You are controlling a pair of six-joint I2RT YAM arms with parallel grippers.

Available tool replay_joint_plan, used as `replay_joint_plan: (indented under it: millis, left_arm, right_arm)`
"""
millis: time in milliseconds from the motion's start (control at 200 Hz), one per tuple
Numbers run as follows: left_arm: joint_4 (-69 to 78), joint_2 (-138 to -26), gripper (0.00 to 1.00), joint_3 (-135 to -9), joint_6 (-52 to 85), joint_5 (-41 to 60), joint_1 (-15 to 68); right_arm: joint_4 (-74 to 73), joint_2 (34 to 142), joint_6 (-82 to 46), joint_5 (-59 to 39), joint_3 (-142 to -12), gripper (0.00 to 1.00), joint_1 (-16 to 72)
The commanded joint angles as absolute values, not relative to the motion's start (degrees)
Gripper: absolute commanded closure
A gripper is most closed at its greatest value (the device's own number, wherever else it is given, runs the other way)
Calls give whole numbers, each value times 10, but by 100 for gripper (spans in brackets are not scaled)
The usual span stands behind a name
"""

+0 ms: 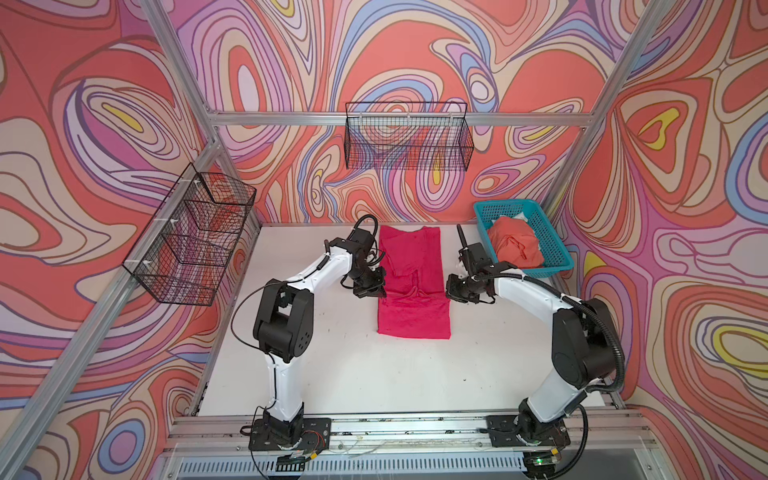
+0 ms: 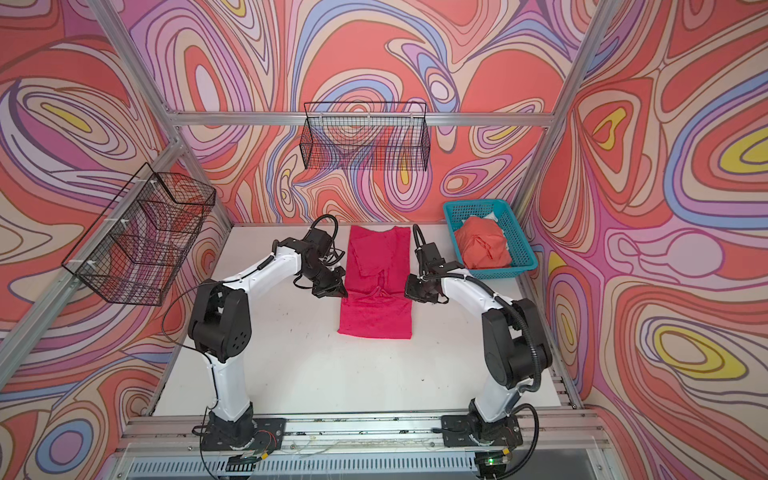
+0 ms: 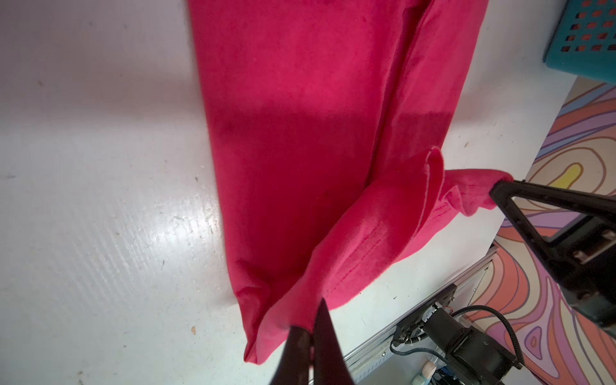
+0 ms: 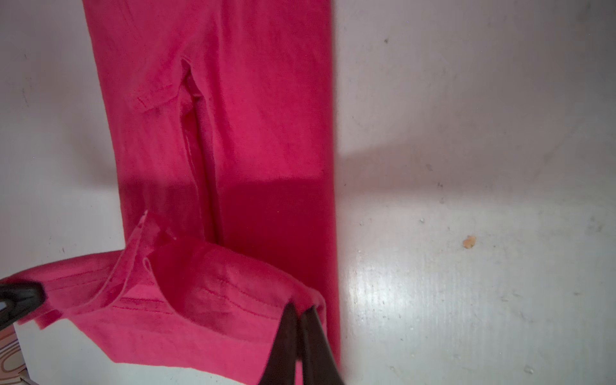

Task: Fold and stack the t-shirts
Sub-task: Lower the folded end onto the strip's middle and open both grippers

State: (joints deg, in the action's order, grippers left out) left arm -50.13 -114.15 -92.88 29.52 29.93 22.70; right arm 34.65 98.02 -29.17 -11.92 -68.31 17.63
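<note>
Now the hem (image 4: pixel 216 300) of the pink shirt (image 1: pixel 409 257) on the table (image 1: pixel 332 353) is pinched tight by the left gripper (image 1: pixel 379 294) and the right gripper (image 1: pixel 449 291) for the half fold, and should next be laid flat by the collar (image 1: pixel 419 229), with the orange shirt (image 1: pixel 515 245) heaped in the basket (image 1: pixel 552 241).

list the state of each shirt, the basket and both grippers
magenta t-shirt: long folded strip on the table, hem edge lifted at both corners
orange t-shirt: crumpled, unfolded, in the teal basket
teal basket: upright, holding the orange t-shirt
left gripper: jaws shut on magenta t-shirt
right gripper: jaws shut on magenta t-shirt
</note>
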Motion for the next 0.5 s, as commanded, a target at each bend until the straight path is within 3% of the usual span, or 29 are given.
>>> replay_joint_plan:
  millis: [0,496]
  left_arm:
    - [-513,-1160,100,-944,284,287,220]
    - [-477,-1199,100,-959,289,261,210]
  right_arm:
    - [331,998,-275,-120,-708,100,168]
    - [305,1065,-262,-121,-737,100,159]
